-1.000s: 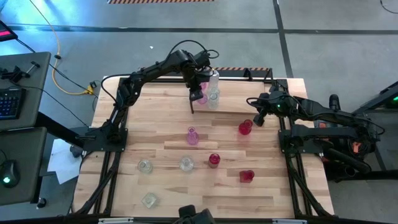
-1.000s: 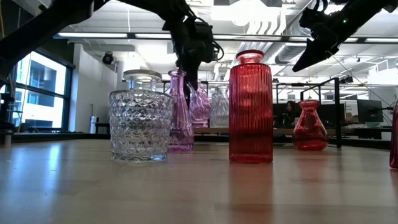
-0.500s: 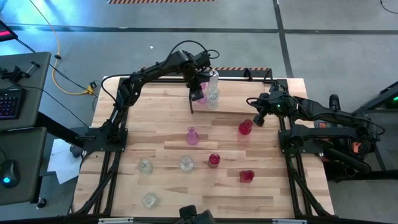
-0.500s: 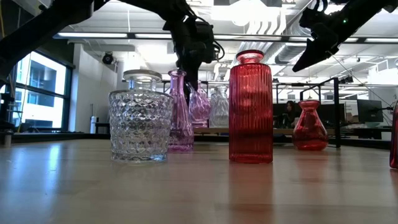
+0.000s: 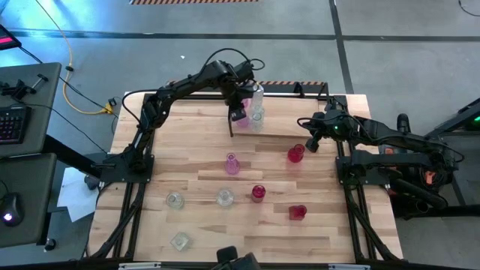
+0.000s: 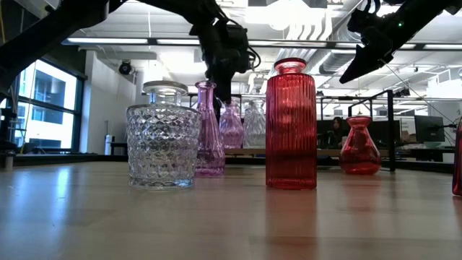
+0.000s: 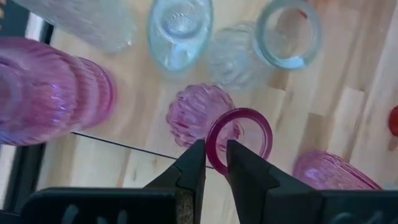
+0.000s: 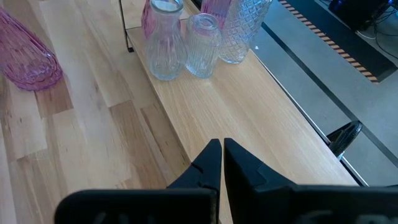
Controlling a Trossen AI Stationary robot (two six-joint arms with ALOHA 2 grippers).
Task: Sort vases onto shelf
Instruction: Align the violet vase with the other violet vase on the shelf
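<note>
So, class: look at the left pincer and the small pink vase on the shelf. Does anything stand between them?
No. In the left wrist view the left pincer straddles the rim of the small pink vase, one finger on each side, with nothing in between. The vase stands on the shelf among clear vases.

Open-plan robotics lab or industrial workspace, grey concrete floor (image 5: 390,45) with hazard-striped tape (image 5: 195,2), wooden desk (image 5: 195,176) on black metal frames, keyboard (image 5: 10,124) at a side workstation, exposed ceiling ducts (image 6: 317,54), large windows (image 6: 43,108), monitors (image 6: 433,128) behind.
</note>
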